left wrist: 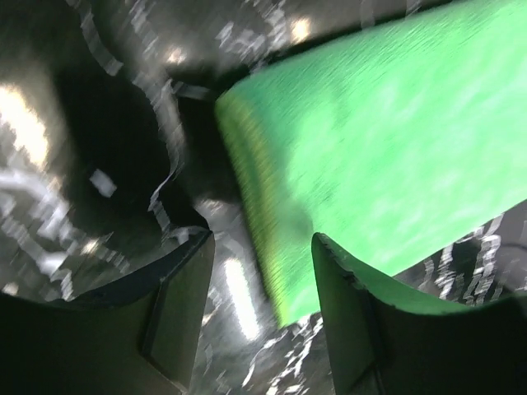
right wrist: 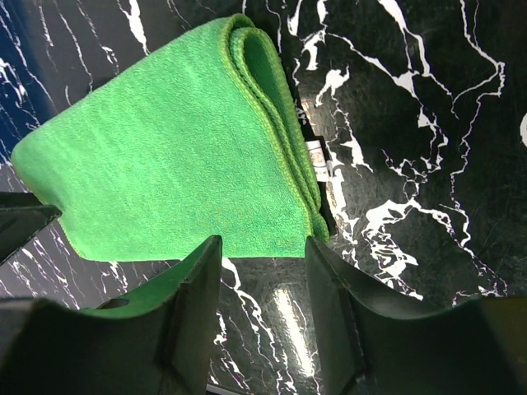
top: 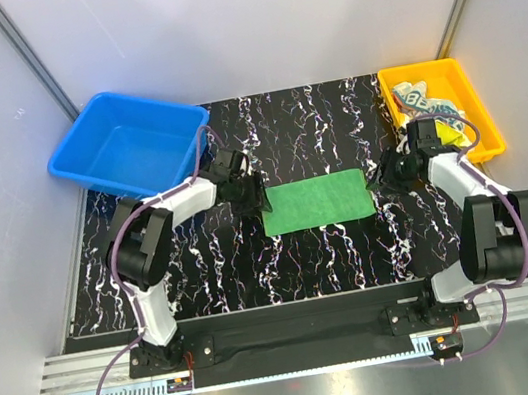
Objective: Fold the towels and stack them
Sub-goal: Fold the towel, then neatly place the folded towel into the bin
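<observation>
Because the marble table (top: 333, 247) shows bare room near and far, with the blue bin (top: 105, 184) far left and the yellow bin (top: 477, 106) far right, the folded green towel (top: 315, 201) lies centred. The left gripper (top: 252, 199) and right gripper (top: 379, 178) are both spread and empty at its short ends; the left should close on the towel's left end to fold it again.

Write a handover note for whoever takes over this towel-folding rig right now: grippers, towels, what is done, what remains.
Grippers: the left gripper is open at the left end of the green towel; the right gripper is open at its right end, holding nothing.
Towels: the green towel lies folded double, flat on the middle of the table. The other towels sit bunched in the yellow bin at far right.
Done: first fold of the green towel.
Left: perhaps fold it smaller, then fetch, fold and stack the rest.
</observation>
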`<state>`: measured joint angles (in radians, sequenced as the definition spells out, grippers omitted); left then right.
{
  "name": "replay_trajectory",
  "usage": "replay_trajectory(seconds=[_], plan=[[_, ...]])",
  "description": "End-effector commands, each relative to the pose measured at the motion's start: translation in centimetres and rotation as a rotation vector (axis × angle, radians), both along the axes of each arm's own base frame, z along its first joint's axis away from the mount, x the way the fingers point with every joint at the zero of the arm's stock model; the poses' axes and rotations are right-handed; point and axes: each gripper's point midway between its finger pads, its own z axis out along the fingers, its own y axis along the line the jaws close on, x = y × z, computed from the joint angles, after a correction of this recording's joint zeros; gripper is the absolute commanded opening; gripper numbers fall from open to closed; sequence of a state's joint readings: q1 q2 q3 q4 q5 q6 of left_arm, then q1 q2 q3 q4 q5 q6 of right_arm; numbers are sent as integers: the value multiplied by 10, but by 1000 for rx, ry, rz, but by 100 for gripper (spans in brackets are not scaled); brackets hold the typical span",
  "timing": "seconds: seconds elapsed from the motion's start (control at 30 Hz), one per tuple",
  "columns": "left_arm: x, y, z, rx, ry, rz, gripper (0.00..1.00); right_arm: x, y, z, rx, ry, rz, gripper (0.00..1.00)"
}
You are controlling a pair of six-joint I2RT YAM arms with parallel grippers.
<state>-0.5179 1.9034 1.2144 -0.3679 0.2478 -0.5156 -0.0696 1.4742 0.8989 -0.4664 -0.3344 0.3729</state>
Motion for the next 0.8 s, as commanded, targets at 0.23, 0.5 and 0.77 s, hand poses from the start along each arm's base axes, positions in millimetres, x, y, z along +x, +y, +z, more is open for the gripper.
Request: replay_trajectory(seconds=[0.23,0.5,0.77], plan=[[-8,1,-35,94,68,41,51,16,7,31,21,-116,33,52],[-15,-3,-46,164,104,50,36,19,8,45,26,-155,48,52],[0,13,-11,284,44,39,0,16,18,57,54,-193,68,52]])
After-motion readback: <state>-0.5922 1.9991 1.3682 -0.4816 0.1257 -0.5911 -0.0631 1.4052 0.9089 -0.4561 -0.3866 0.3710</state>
